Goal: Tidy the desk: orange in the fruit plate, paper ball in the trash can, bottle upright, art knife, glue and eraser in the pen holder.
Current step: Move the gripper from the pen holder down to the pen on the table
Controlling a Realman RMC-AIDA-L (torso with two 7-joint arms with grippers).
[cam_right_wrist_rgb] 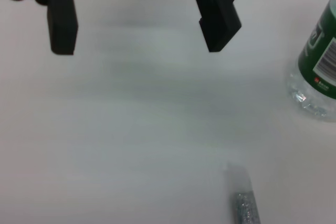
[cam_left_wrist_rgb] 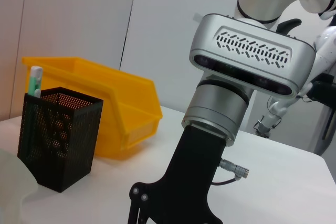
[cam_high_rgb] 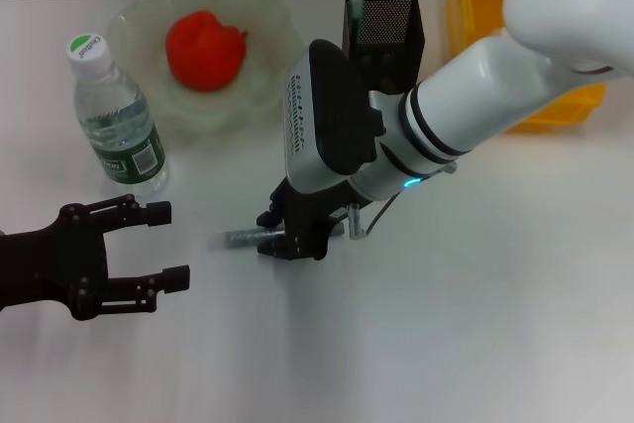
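Gripping looks risky: the right gripper (cam_high_rgb: 280, 242) sits low over the glue (cam_high_rgb: 243, 238) on the desk (cam_high_rgb: 475, 324), near the bottle (cam_high_rgb: 117, 114) — the thin stick could roll or squirt free if pinched off-centre. Whether its fingers have closed I cannot tell; its body hides them. The left gripper (cam_high_rgb: 163, 245) waits spread wide, holding nothing.

Orange (cam_high_rgb: 204, 49) in fruit plate (cam_high_rgb: 260, 17), bottle (cam_high_rgb: 115, 118) left.

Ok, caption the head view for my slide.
Right pincer down at the glue; orange in the plate, bottle upright.
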